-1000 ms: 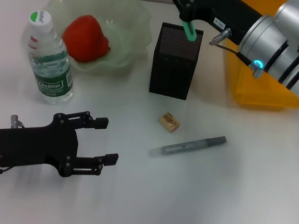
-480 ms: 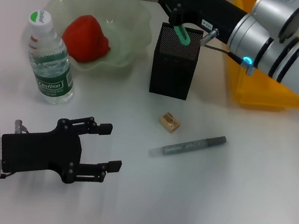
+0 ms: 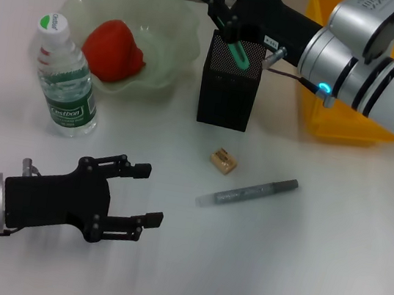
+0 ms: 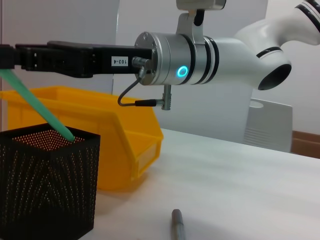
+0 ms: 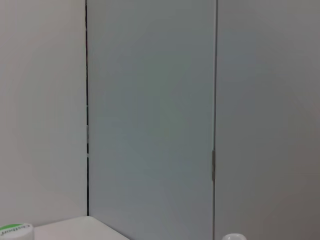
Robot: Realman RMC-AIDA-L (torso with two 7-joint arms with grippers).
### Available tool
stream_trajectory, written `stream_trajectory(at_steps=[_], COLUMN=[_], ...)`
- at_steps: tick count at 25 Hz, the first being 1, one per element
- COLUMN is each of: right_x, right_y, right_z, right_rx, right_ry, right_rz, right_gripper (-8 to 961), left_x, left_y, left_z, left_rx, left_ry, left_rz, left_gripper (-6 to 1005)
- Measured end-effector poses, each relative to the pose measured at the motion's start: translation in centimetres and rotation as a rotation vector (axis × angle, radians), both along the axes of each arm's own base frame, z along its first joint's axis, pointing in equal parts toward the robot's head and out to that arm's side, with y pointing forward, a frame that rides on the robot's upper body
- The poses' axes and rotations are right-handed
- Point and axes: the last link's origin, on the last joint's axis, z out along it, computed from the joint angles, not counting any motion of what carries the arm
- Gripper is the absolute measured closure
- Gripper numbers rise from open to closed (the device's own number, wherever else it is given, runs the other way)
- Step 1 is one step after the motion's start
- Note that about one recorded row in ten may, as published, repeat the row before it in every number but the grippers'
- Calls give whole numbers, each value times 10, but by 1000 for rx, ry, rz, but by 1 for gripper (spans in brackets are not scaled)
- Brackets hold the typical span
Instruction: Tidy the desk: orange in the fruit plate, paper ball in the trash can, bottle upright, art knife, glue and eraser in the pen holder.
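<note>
My right gripper (image 3: 226, 7) is shut on the mint-green art knife (image 3: 235, 49), which is tilted with its lower end inside the black mesh pen holder (image 3: 227, 96). The left wrist view shows that knife (image 4: 40, 110) slanting into the holder (image 4: 45, 190). The orange (image 3: 113, 50) lies in the pale green fruit plate (image 3: 173, 36). The bottle (image 3: 64, 79) stands upright beside it. The tan eraser (image 3: 223, 160) and grey glue (image 3: 248, 192) lie on the desk (image 3: 311, 276). My left gripper (image 3: 154, 194) hovers open at the front left. The paper ball is out of view.
The yellow trash can (image 3: 342, 121) stands at the back right, behind my right arm and close to the pen holder. The glue's end (image 4: 178, 225) shows in the left wrist view. The right wrist view shows mostly wall and the bottle cap (image 5: 12, 231).
My right gripper has swung left over the pen holder, tilting the art knife and lowering its end into the box. My left gripper has crept slightly right.
</note>
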Motion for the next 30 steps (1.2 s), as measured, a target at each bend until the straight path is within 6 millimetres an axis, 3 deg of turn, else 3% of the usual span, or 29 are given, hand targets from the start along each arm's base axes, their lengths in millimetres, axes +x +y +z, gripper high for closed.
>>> stream_trajectory(at_steps=[13,30], right_x=[7,13], right_y=[-1,-6], right_z=[-1,0], right_rx=[-1,3], right_ry=[-12,-2], right_rz=[-28,-22], right_gripper=[771,771], left_x=[-1,-10], left_y=[-3,8], left_z=[-3,-1], left_rx=[-6,105], left_ry=[-4,21], left_rz=[10,61], left_gripper=[200,199])
